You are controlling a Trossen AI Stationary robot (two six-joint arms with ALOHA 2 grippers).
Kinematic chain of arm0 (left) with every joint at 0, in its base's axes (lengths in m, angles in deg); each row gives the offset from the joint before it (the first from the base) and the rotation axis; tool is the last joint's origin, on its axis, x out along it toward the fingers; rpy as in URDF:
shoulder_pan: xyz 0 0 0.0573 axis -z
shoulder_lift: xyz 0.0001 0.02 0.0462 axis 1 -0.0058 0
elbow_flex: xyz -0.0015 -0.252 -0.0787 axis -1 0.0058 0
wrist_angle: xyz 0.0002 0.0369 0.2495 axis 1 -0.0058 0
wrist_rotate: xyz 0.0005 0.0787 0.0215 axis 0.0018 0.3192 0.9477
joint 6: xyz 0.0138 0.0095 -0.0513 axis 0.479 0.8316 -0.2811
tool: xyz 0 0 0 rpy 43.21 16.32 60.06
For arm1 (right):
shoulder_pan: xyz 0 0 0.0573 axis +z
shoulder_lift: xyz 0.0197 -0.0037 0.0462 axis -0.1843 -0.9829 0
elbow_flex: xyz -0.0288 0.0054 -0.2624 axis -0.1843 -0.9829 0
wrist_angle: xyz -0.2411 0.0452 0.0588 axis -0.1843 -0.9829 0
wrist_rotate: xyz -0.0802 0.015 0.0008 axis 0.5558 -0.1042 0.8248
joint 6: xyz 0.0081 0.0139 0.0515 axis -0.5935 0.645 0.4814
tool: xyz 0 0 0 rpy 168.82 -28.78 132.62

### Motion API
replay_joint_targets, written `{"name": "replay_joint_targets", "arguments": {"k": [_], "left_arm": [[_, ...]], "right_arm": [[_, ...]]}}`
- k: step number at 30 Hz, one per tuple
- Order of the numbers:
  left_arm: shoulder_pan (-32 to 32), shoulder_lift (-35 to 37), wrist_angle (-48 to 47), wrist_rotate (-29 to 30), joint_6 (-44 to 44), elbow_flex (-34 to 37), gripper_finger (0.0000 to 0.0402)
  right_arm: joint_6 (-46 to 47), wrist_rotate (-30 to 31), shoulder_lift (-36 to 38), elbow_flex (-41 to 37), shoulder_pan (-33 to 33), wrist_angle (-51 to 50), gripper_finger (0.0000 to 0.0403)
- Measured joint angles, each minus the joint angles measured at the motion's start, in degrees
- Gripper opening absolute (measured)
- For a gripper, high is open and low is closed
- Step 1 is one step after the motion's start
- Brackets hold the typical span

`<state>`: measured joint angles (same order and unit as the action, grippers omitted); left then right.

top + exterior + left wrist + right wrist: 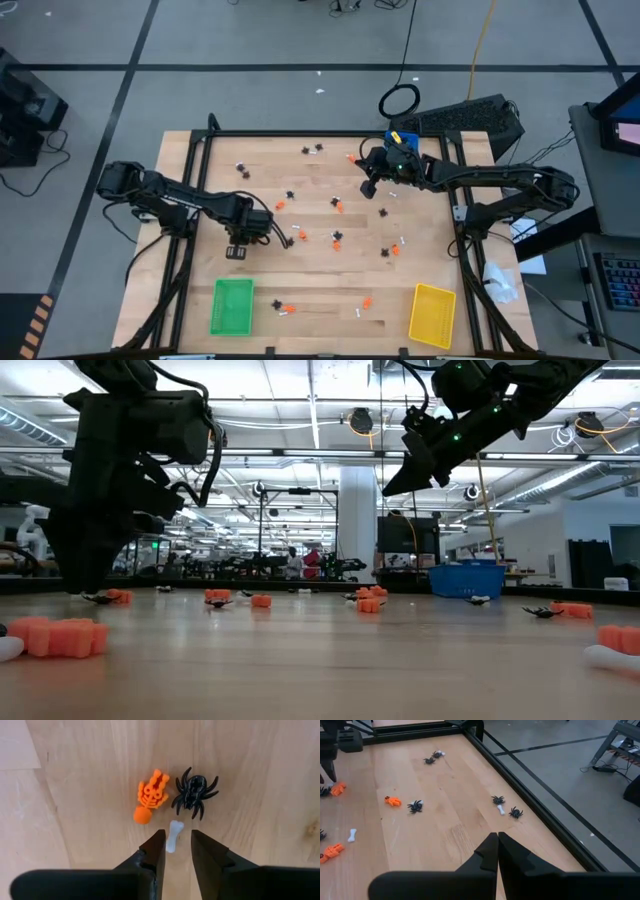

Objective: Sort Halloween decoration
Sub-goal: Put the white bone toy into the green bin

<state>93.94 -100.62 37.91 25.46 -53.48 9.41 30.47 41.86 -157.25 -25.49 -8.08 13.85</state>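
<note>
My left gripper (176,845) points down at the table, left of centre (236,250), and is open. Its fingertips stand on either side of the near end of a white bone-like stick (174,835) lying flat on the wood. An orange skeleton-like lump (151,795) and a black spider (194,794) lie just beyond the stick. My right gripper (497,840) is shut and empty. It is raised over the table's far right part (368,186). Several more trinkets lie scattered over the table (340,207). My left gripper comes at the white stick from above, with one finger on each long side of its near end (171,846). The stick lies flat on the table. I cannot tell whether the fingers touch it.
A green tray (232,305) stands at the near left and a yellow tray (433,315) at the near right. A blue tray (402,138) stands at the far right, by my right arm. A black frame rail (530,795) runs along the table's edge.
</note>
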Motion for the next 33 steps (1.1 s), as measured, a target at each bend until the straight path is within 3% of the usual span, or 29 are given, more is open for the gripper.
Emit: {"name": "replay_joint_targets", "arguments": {"k": [16,25,33], "left_arm": [[0.0,-6.0,0.0,2.5,0.0,-0.3,0.0074],[0.0,-5.7,-0.2,2.5,0.1,-0.2,0.0009],[0.0,-6.1,-3.0,2.7,0.3,-2.8,0.0003]], "right_arm": [[-0.3,0.1,0.0,0.0,0.1,0.0,0.0004],[-0.4,0.1,0.0,0.0,0.1,0.0,0.0004],[-0.4,0.2,0.0,0.0,0.1,0.0,0.0004]]}}
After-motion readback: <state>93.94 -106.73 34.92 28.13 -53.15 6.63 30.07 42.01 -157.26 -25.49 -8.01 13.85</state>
